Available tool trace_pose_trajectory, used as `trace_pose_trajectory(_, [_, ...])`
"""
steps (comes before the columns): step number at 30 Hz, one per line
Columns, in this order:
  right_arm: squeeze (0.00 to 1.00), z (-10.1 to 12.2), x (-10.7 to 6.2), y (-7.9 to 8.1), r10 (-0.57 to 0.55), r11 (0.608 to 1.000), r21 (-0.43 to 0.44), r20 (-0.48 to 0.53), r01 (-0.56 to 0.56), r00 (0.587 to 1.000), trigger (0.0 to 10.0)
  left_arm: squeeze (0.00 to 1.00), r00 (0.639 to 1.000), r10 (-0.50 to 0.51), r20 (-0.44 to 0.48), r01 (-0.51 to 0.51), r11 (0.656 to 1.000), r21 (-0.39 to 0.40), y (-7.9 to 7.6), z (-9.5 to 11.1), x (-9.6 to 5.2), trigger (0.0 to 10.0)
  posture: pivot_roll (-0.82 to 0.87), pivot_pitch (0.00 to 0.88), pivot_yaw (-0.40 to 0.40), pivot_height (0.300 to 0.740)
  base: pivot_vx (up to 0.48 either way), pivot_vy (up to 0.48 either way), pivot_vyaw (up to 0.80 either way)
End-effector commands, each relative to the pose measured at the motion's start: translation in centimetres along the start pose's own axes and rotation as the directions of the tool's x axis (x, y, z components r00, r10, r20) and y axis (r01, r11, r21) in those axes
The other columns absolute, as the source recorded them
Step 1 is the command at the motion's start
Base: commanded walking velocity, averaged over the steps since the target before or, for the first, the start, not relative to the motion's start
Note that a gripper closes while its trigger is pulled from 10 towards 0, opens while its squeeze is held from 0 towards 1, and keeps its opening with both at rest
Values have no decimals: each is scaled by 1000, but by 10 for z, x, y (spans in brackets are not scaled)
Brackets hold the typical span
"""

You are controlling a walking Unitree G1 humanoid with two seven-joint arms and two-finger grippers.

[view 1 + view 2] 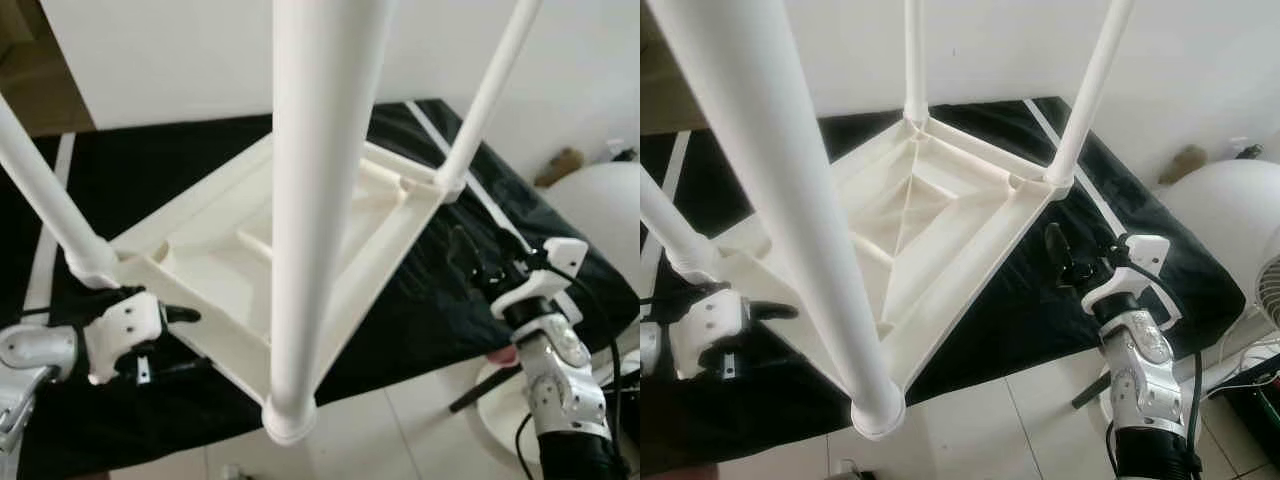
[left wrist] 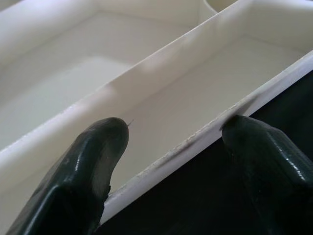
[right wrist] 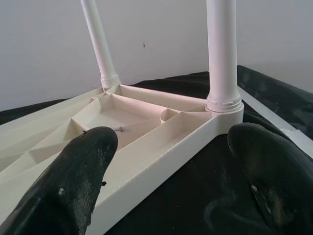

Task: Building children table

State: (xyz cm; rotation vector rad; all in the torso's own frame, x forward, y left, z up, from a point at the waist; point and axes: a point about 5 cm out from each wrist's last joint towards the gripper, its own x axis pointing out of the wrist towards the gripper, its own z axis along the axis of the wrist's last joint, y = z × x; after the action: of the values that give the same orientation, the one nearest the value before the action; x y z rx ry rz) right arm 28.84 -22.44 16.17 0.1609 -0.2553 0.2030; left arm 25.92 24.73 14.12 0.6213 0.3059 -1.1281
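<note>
The children's table (image 1: 940, 230) lies upside down on a black mat (image 1: 1140, 260) in the middle of the head views, its ribbed underside facing up and all four white legs (image 1: 1085, 90) standing upward from the corners. Judging by this, the assembly looks nearly complete.

The left gripper (image 1: 165, 318) sits at the lower left of the left eye view, at the table's edge close to the near-left corner. In the left wrist view its fingers (image 2: 88, 161) are spread wide and straddle the outer rim of the tabletop, one over the inner channel, the other over the mat; contact cannot be confirmed.

The right gripper (image 1: 1070, 255) sits at centre right of the right eye view, just beside the table's right edge but apart from it. Its fingers (image 3: 83, 166) are wide, holding nothing, and aimed along the rim toward the far-right leg. The table's edge runs diagonally between the two grippers, and the left arm is the nearer.
</note>
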Motion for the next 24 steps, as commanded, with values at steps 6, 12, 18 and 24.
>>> trace_pose_trajectory(6, [0, 0, -4, -2, -5, 1000, -18, -25, 5, 1000, 10000, 0, 981, 134, -141, -151, 982, -116, 6, -27, 6, 10000, 21, 89, -23, 740, 0, 0, 0])
trace_pose_trajectory(12, [0, -1, -5, -2, -11, 1000, -22, -32, 10, 999, 10000, 0, 952, 234, -200, -271, 944, -189, 17, -35, 10, 10000, 19, 99, -24, 740, 0, 0, 0])
trace_pose_trajectory(18, [0, 2, -4, -3, -20, 999, -29, -32, 19, 999, 10000, 0, 887, 372, -275, -437, 867, -238, 30, -39, 12, 10000, 15, 104, -24, 740, 0, 0, 0])
trace_pose_trajectory(24, [0, 4, -5, -3, -28, 999, -28, -26, 27, 999, 10000, 0, 832, 440, -338, -536, 795, -284, 31, -45, 10, 10000, 5, 109, -19, 740, 0, 0, 0])
